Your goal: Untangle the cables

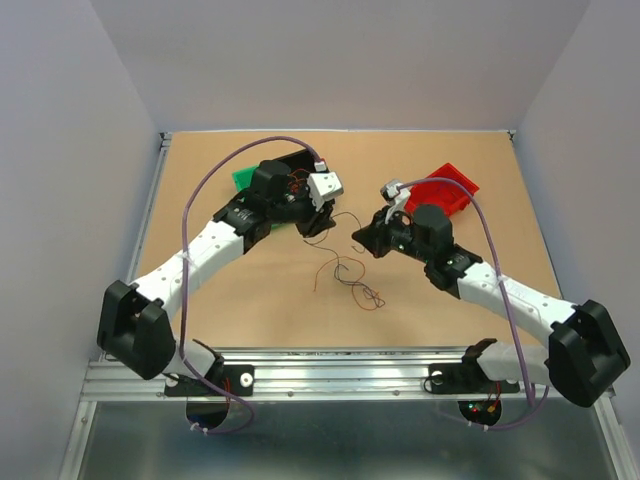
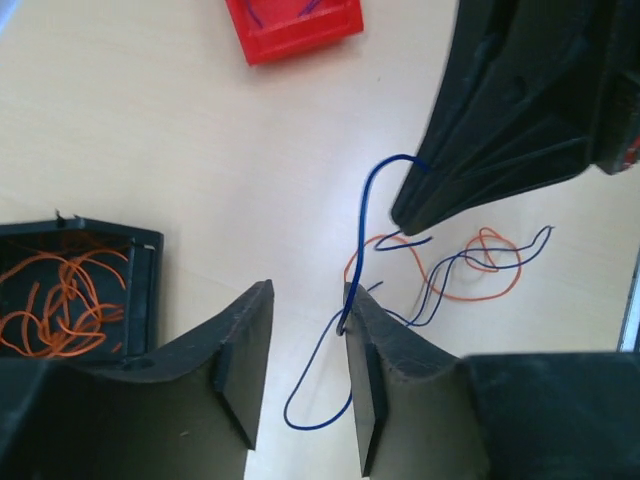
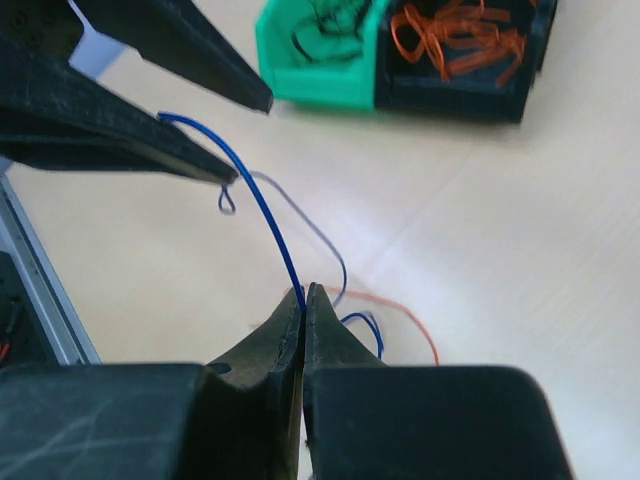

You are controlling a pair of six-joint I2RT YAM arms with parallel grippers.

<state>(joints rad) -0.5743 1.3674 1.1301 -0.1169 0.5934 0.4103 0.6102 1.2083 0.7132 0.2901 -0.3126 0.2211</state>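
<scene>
A loose tangle of thin dark blue and orange cables (image 1: 350, 278) lies mid-table; it also shows in the left wrist view (image 2: 470, 270). My right gripper (image 3: 303, 292) is shut on one blue cable (image 3: 270, 220), which arches up from its tips. That cable runs to my left gripper (image 2: 307, 295), which is open, and it hooks over the tip of the right finger (image 2: 352, 310) without being clamped. In the top view the left gripper (image 1: 322, 222) and right gripper (image 1: 363, 238) face each other closely above the table.
A green bin (image 1: 240, 178) and a black bin (image 1: 300, 163) holding orange wires (image 2: 60, 290) stand behind the left arm. A red bin (image 1: 445, 188) stands behind the right arm. The table's metal rail (image 1: 340, 375) runs along the near edge.
</scene>
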